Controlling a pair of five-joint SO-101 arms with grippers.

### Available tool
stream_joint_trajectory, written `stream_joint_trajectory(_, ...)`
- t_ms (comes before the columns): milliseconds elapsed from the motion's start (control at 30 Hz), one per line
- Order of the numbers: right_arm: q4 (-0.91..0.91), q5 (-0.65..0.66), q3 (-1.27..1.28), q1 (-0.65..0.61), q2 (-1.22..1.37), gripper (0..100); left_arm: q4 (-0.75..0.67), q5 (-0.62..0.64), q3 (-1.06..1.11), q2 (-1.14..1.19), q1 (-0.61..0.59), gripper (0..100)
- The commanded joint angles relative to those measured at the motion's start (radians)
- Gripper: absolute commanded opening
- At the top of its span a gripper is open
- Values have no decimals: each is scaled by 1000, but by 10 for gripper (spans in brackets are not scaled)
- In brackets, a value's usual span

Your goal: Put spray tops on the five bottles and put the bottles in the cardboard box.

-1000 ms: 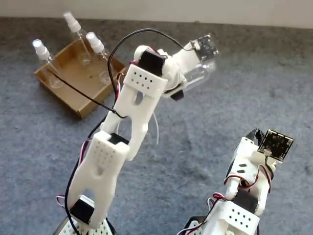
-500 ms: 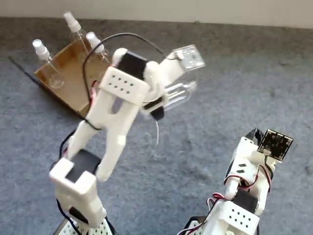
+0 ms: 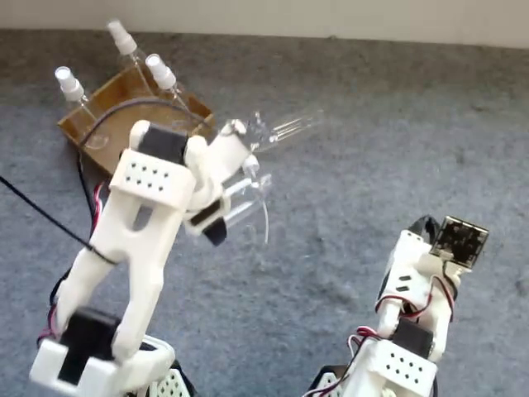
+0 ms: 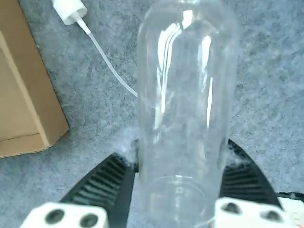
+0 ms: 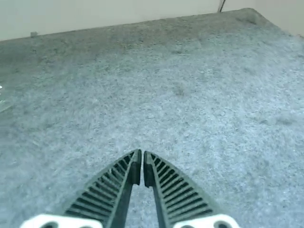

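My left gripper point(image 4: 180, 159) is shut on a clear bottle point(image 4: 185, 95) that has no top, holding it near its base. In the high view this gripper point(image 3: 225, 208) and bottle point(image 3: 244, 192) hang just right of the cardboard box point(image 3: 76, 132). A loose white spray top point(image 4: 69, 9) with its long tube lies on the carpet beside the box wall point(image 4: 23, 99); its tube point(image 3: 266, 219) shows right of the bottle. Three bottles with spray tops point(image 3: 69, 83) point(image 3: 122, 35) point(image 3: 161, 73) stand in the box. My right gripper point(image 5: 142, 168) is shut and holds nothing, low over the carpet at the front right point(image 3: 426, 225).
Grey carpet covers the table. A pale wall edge runs along the back. Black cables trail from the left arm point(image 3: 140, 240) over the box's near side. Open carpet lies between the two arms and to the right.
The left arm has swung left and nearer with the clear bottle, from the back middle to beside the box. The right arm has stayed put.
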Motion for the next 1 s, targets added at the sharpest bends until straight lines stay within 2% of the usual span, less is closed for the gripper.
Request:
stream_joint_trajectory(0,59,9,143,-88,-7,12,-176,-9,251,-165,-31,126)
stream_joint_trajectory(100,64,9,143,-104,-7,12,-287,-9,423,-249,-31,126)
stream_joint_trajectory(233,64,9,143,-104,-7,12,-359,-9,588,-326,-28,126)
stream_joint_trajectory(433,64,9,143,-104,-7,12,-439,-9,705,-337,-59,126)
stream_joint_trajectory(633,64,9,143,-104,-7,12,-569,-9,794,-337,-159,127)
stream_joint_trajectory(800,64,9,143,-104,-7,12,-577,-9,831,-337,-209,130)
stream_joint_trajectory(967,64,9,143,-104,-5,12,-577,-11,863,-337,-211,130)
